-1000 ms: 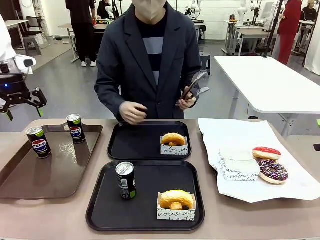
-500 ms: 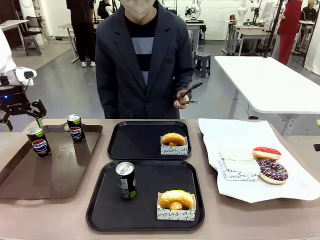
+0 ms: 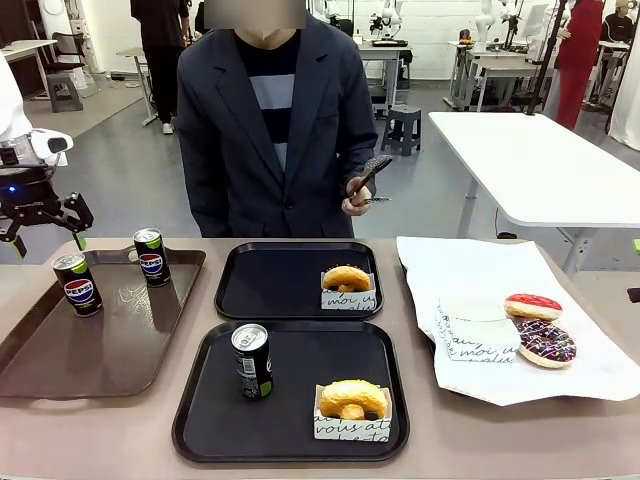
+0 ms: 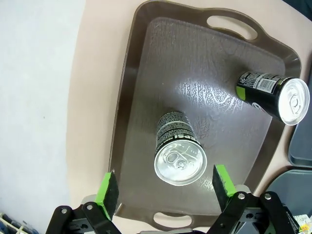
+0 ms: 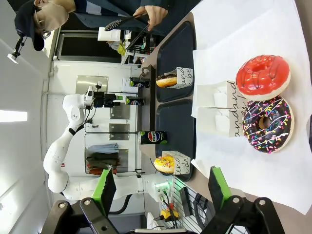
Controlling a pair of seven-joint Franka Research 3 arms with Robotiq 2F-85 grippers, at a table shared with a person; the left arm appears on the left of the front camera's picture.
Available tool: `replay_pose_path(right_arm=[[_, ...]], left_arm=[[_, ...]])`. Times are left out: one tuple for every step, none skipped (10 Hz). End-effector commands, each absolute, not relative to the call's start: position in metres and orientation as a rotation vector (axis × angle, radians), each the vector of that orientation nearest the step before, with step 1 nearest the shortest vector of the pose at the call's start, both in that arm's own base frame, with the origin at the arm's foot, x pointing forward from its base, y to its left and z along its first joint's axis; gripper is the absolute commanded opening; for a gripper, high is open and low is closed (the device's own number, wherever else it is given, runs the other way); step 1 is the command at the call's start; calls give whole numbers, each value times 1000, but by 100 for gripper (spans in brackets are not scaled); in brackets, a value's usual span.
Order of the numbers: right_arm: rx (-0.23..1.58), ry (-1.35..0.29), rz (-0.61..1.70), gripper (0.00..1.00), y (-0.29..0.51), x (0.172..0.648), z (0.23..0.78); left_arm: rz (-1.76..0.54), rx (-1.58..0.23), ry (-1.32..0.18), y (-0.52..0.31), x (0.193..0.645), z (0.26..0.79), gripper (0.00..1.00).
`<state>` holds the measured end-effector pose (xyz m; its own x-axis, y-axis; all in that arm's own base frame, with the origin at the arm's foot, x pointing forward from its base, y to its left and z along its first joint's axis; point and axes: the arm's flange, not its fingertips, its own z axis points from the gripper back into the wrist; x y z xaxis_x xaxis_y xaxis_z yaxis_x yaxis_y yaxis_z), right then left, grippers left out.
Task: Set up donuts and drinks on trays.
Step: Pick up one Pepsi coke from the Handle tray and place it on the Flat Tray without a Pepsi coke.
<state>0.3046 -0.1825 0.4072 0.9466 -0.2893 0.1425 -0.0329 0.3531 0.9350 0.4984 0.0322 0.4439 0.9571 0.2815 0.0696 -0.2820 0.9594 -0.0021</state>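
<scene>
Left gripper (image 3: 48, 241): jaws fully open, holding nothing. It hangs in the air up and well left of the near black tray (image 3: 195, 410), over the far-left part of the brown tray (image 3: 110, 350). In the wrist view, the silver top of one Pepsi can (image 4: 179, 155) sits between the green pads (image 4: 107, 189), lower down and not touched.

Right gripper (image 5: 162, 188): jaws wide open, nothing in them. It's off to the right of the near black tray, looking at the white paper (image 3: 470, 265).

Layout from the near black tray:
- On it: one upright can (image 3: 252, 360) at left and a glazed donut (image 3: 352, 397) in a paper sleeve at front right.
- Just behind it, the far black tray (image 3: 265, 290) has a sleeved glazed donut (image 3: 347, 277) at its right side.
- Left of it, the brown tray also carries a second upright can (image 3: 151, 257), near the far rim.
- Right of it, on the white paper: a red-iced donut (image 3: 533, 306), with a chocolate sprinkle donut (image 3: 546, 343) touching it on the near side. An empty sleeve (image 3: 475, 335) lies just left of them.

Behind the far tray a person stands at the table (image 3: 110, 440) edge, one hand (image 3: 357, 205) holding black tongs (image 3: 378, 168).
</scene>
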Motion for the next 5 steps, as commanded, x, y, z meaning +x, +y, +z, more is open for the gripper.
replay_pose_path(right_arm=[[1222,-321,-161,100,-182,306,407],[1222,-321,-161,100,-182,306,407],[1222,-321,-161,100,-182,306,407],[1222,-321,-161,100,-182,306,407],[1222,-321,-161,100,-182,306,407]], left_arm=[[265,-2,-111,24,500,444,100],[265,-9,-116,21,504,441,100],[274,-3,-120,19,510,435,100],[279,11,-112,19,513,426,100],[283,19,-108,19,515,421,100]])
